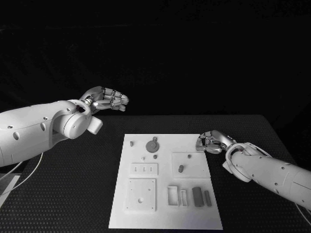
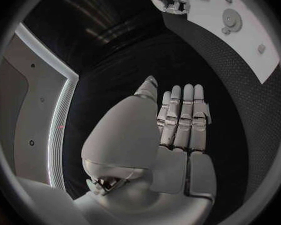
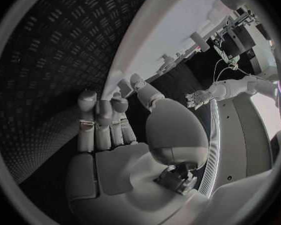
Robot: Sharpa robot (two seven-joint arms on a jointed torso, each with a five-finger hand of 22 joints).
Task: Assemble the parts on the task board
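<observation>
Head view shows the right hand (image 1: 213,141), empty with fingers apart, at the task board's (image 1: 166,213) far right corner, seemingly approaching its first pick, while the left hand (image 1: 108,100) hovers empty off the board.

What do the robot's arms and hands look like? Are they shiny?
Both arms are smooth white shells with rounded joints and small dark screw dots. The left hand and the right hand are silvery metal with jointed fingers, and they do look a bit shiny. In the left wrist view the fingers are built from short grey segments. Thin pale cables loop beneath the left arm.
</observation>
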